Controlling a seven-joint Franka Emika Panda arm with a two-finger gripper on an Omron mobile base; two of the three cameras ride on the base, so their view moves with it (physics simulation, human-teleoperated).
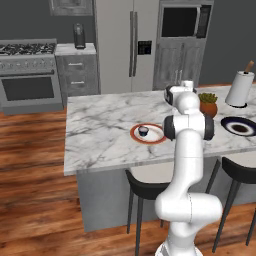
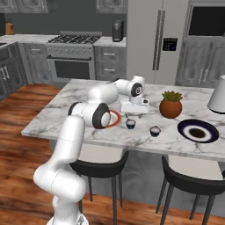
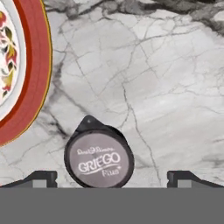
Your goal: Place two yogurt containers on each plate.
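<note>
1 yogurt container (image 1: pixel 143 132) is sitting on the orange-rimmed plate (image 1: pixel 136 136), a little left of the plate's centre in the left base view. 2 more are standing on the bare marble: one yogurt cup (image 2: pixel 130 124) is resting just off that plate's right edge in the right base view, and another cup (image 2: pixel 154 131) is standing a little further right, between the orange-rimmed plate and the dark-rimmed plate (image 2: pixel 184 126). In the hand view the near cup's grey lid is reading "GRIEGO", lying low in the picture, closer to the left fingertip (image 3: pixel 43 178) than to the right one. The dark-rimmed plate is lying near the right end of the tabletop (image 1: pixel 100 130) with a dark spot at its centre; I cannot tell what that spot is.

The claw (image 2: pixel 134 110) is hovering over the marble just above the near cup, pointing down, its fingers spread wide apart and gripping nothing. The red rim of the orange-rimmed plate is curving along the left edge of the hand view, beside the cup but apart from it.

Behind the cups a terracotta pot with a green plant (image 2: pixel 170 105) is standing. A white paper-towel roll (image 1: pixel 239 88) is standing at the far right corner. Dark stools (image 2: pixel 102 169) are lining the near side of the island.
</note>
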